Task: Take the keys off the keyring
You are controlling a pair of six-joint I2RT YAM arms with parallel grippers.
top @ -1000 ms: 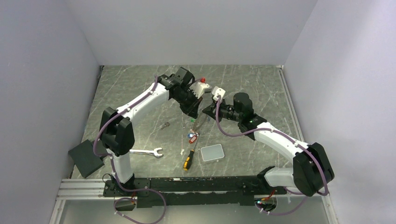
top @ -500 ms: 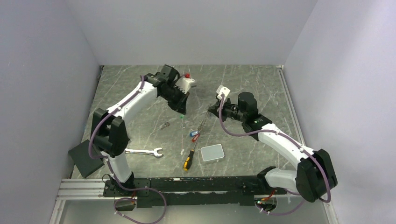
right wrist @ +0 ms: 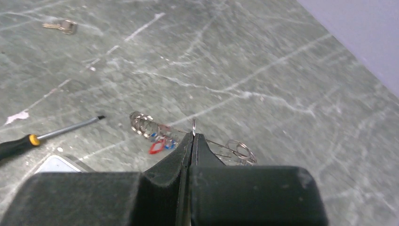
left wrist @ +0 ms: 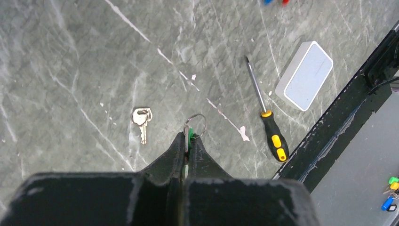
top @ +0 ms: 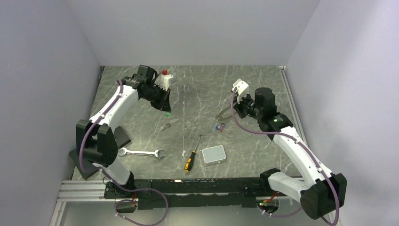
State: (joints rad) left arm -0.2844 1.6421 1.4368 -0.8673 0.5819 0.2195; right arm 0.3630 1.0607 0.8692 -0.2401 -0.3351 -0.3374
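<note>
My left gripper (top: pixel 166 108) (left wrist: pixel 188 137) is shut on a green-tagged key (left wrist: pixel 190 136) with a small silver split ring (left wrist: pixel 196 125), held above the table at the back left; the key's green tag shows in the top view (top: pixel 168 113). My right gripper (top: pixel 234 110) (right wrist: pixel 193 135) is shut on the thin wire of the keyring (right wrist: pixel 141 123) (top: pixel 222 115), which looks stretched out, with coils at both ends. Red- and blue-tagged keys (right wrist: pixel 160 145) (top: pixel 219 126) hang from the keyring, above the table. One bare silver key (top: pixel 164 126) (left wrist: pixel 141 117) lies loose on the table.
A yellow-and-black screwdriver (top: pixel 191 155) (left wrist: pixel 268 123) and a grey box (top: pixel 213 153) (left wrist: pixel 305 75) lie near the front middle. A silver wrench (top: pixel 141 152) lies front left. A black plate (top: pixel 86 160) sits at the left front corner.
My left gripper swung left with the green-tagged key, away from the ring. My right gripper moved right, taking the keyring and the red and blue keys with it.
</note>
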